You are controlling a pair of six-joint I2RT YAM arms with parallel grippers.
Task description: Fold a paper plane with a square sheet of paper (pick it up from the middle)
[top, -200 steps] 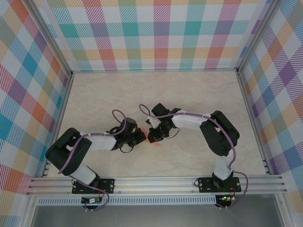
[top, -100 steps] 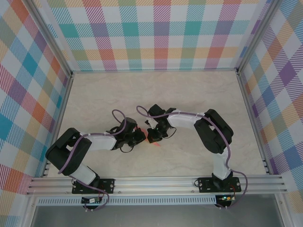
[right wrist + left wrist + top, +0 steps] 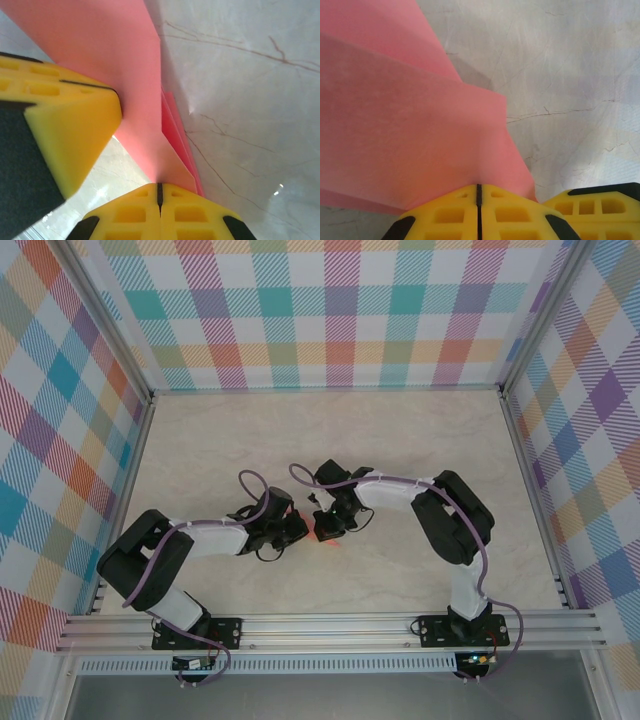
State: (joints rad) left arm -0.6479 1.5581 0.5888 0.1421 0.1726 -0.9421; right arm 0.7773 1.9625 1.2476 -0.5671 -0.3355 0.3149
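The salmon-pink sheet of paper (image 3: 405, 125) is folded into several stacked layers (image 3: 145, 90) and held just above the marble table. My left gripper (image 3: 479, 188) is shut on one edge of it, the paper running into the seam of its yellow fingers. From the other side my right gripper (image 3: 160, 187) is shut on the paper too. Seen from above, the left gripper (image 3: 299, 530) and right gripper (image 3: 321, 525) meet tip to tip at the table's middle. A sliver of paper (image 3: 326, 540) peeks out below them. The grippers hide its whole outline, so I cannot tell whether it has the shape of a paper plane.
The right gripper's yellow finger (image 3: 600, 205) sits close beside my left fingers. The left gripper's finger (image 3: 65, 130) crowds the right wrist view. Plaid walls (image 3: 340, 310) and an aluminium frame (image 3: 330, 625) enclose the marble table (image 3: 420, 440).
The right arm's elbow and wrist have shifted slightly to the left, bringing the two grippers a little closer. Both grips on the paper hold unchanged.
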